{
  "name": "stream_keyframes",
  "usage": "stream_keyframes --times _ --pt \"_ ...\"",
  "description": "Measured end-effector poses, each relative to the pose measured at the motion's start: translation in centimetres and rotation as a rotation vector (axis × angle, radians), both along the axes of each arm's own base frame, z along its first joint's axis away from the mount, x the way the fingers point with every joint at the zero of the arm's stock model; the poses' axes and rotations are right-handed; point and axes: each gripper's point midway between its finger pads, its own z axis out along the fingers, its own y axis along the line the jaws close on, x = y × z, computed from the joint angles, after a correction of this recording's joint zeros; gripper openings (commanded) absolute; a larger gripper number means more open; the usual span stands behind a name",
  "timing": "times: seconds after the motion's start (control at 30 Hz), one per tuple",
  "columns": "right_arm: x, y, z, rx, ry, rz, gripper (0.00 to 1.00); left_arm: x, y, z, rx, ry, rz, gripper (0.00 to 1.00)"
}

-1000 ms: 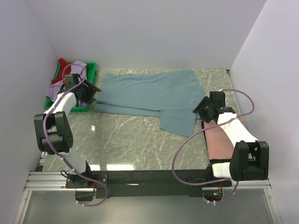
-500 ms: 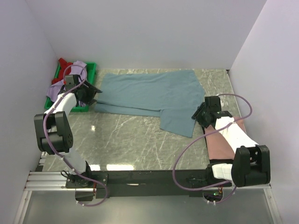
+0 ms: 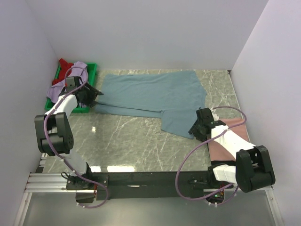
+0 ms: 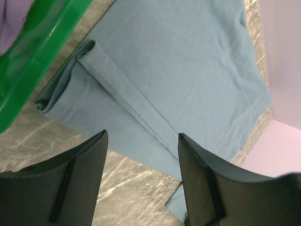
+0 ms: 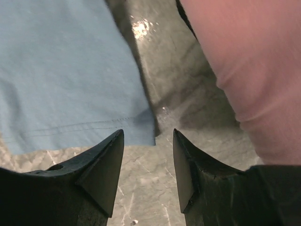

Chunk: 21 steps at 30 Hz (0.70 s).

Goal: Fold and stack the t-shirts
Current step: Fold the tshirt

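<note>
On the table (image 3: 127, 139), grey-blue t-shirt (image 3: 155, 92), partly folded

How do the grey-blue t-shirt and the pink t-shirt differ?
The grey-blue t-shirt lies spread wide mid-table; the pink t-shirt covers a smaller patch at the right edge. The grey-blue one shows almost fully; the right arm partly hides the pink one. Both lie flat on the table.

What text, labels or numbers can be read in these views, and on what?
None: no readable text in any view.
grey-blue t-shirt: plain, no print or tag showing.
pink t-shirt: plain.
green tray: no label visible.
</note>
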Motion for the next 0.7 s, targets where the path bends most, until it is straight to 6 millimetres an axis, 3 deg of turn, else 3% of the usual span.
stream_keyframes --times 0.43,0.53,0.57,0.63,0.7 --pt "0.1 0.9 -1.3 0.014 0.025 -0.007 0.51 0.0 -0.1 0.0 -0.004 0.0 -0.003 0.65" --pt "0.4 1.1 -1.3 0.022 0.015 -0.006 0.35 0.0 0.0 0.0 -0.004 -0.001 -0.001 0.65" --pt "0.4 1.1 -1.3 0.023 0.016 -0.004 0.15 0.0 0.1 0.0 -0.004 -0.001 0.0 0.65" --pt "0.4 1.2 -1.5 0.027 0.021 0.0 0.0 0.0 0.1 0.0 -0.005 -0.001 0.001 0.65" --pt "0.5 1.4 -1.6 0.035 0.024 -0.002 0.0 0.0 0.2 0.1 -0.007 -0.001 0.001 0.65"
